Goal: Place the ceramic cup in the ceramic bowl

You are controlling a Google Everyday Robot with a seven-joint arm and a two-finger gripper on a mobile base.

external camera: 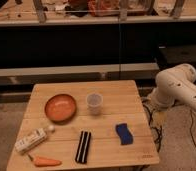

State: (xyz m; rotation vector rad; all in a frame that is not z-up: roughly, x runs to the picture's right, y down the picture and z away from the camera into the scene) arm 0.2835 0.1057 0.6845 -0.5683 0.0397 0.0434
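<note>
Nothing done yet; ceramic cup (94,103) stands on the table (116,90), just at three o'clock of the empty ceramic bowl (60,108); end effector lies out of frame beyond the arm (178,86), so I cannot tell its state.

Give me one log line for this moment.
cup: upright on table, beside bowl, not in it | bowl: empty | arm: right of table | gripper: out of view
</note>
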